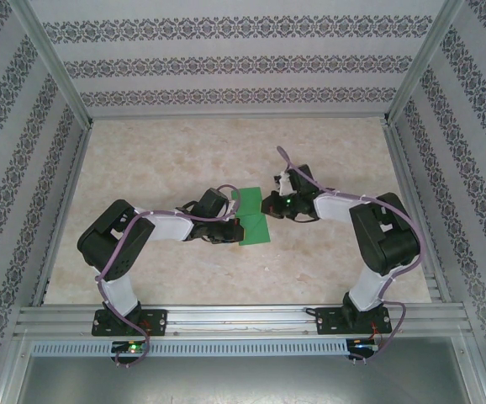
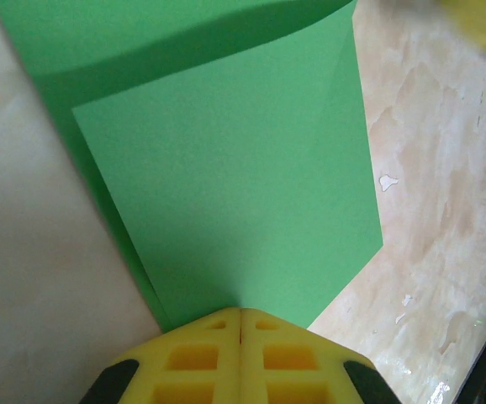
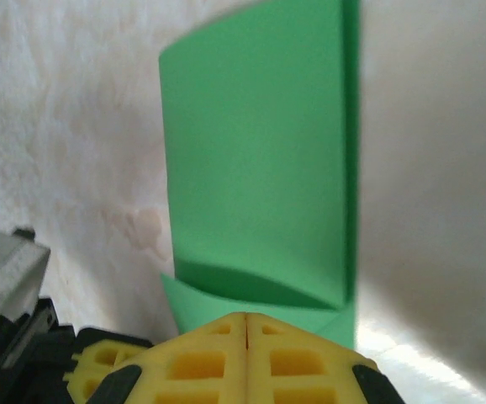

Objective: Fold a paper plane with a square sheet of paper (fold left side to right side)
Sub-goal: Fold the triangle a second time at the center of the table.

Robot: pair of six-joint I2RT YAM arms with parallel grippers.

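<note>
Patterned walls box in your pale marbled table, and both arms reach inward to meet near its middle. Between them lies the green sheet of paper, doubled over into a narrow rectangle. The upper layer bows up off the lower one in the right wrist view. Your left gripper sits at the sheet's eight o'clock edge and your right gripper at its two o'clock. Both have their fingers together, tips at the paper's edge; you cannot tell whether a layer is pinched. The left-to-right fold looks laid but not creased, so next you likely need to press the lifted layer flat without skewing the edges.
</note>
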